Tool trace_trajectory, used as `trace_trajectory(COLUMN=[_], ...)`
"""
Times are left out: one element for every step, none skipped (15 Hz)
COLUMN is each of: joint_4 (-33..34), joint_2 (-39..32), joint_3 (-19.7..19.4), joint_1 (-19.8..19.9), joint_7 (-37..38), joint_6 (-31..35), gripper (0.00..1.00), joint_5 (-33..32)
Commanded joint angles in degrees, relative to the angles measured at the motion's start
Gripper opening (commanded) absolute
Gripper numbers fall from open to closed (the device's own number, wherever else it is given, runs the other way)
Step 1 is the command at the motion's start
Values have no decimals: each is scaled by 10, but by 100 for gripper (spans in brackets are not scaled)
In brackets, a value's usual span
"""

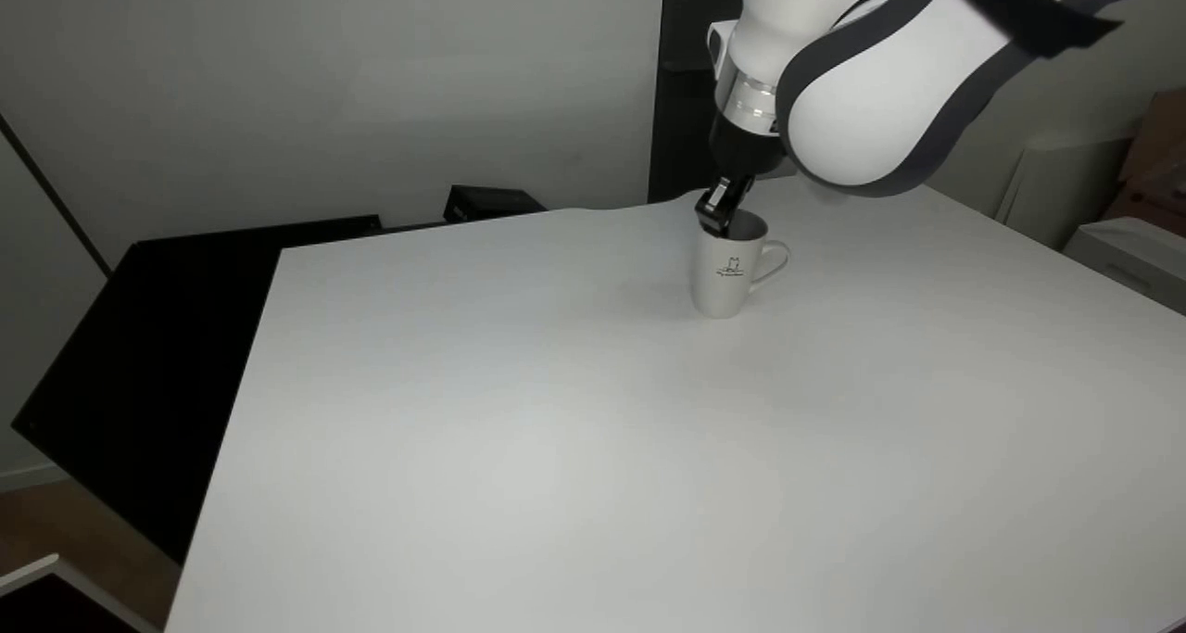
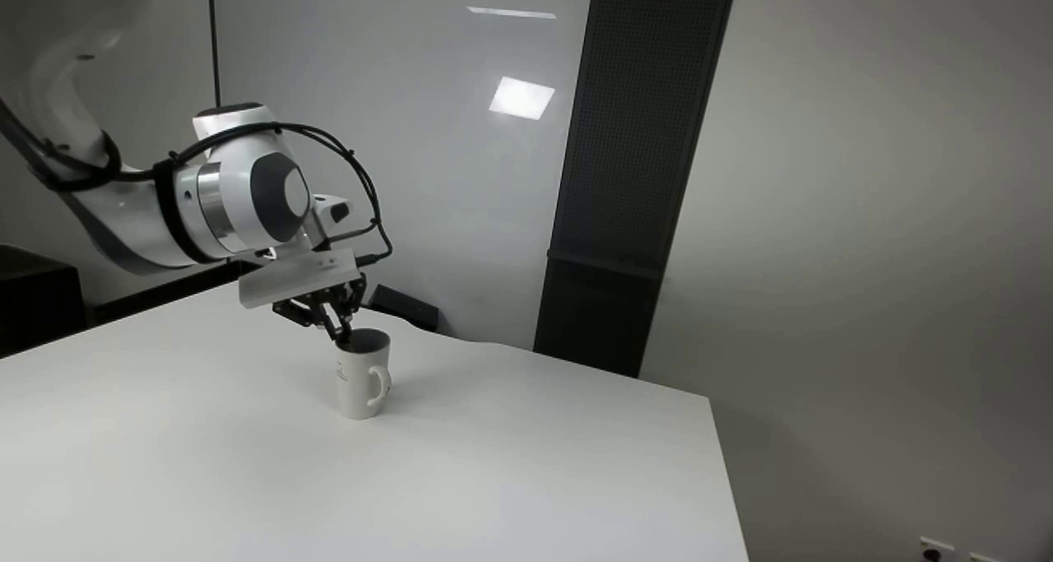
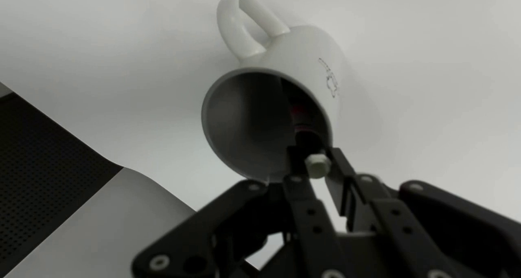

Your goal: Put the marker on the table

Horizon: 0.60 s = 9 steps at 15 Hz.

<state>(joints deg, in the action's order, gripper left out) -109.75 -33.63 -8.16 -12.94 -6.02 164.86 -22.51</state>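
Observation:
The marker [image 3: 317, 166] stands tilted inside the white mug [image 3: 303, 50], along the inner wall. In the wrist view its pale end sticks out at the rim, and a reddish band shows inside. My gripper [image 3: 316, 152] is at the mug's rim, with its fingertips closed on both sides of the marker's upper end. In both exterior views the gripper [image 1: 715, 214] [image 2: 339, 333] points down at the mug's opening, and the marker is hidden. The mug [image 1: 719, 281] [image 2: 359, 385] stands upright on the white table [image 1: 519, 429] [image 2: 510, 463].
Black furniture [image 1: 139, 355] stands beside the table's edge. A small black box [image 1: 491, 202] [image 2: 403, 307] is behind the back edge. A dark perforated panel [image 2: 633, 175] rises by the wall. A pale box [image 1: 1135, 258] is beyond the table's right edge.

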Motion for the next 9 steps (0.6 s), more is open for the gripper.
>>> trace_trajectory(joint_4=[30, 37, 46, 54, 64, 75, 87, 97, 107], joint_2=[0, 1, 3, 4, 7, 10, 15, 20, 26], joint_3=[-17, -17, -23, -23, -25, -27, -24, -19, -18], joint_1=[-12, -11, -16, -16, -16, -17, -13, -8, -5], joint_7=[28, 29, 34, 34, 36, 39, 39, 37, 39], joint_6=[-11, -16, -22, -29, -42, -58, -78, -95, -112], gripper=[7, 7, 7, 7, 7, 7, 7, 7, 7], joint_5=[-12, -9, -12, -12, -12, -13, -9, -6, -7])
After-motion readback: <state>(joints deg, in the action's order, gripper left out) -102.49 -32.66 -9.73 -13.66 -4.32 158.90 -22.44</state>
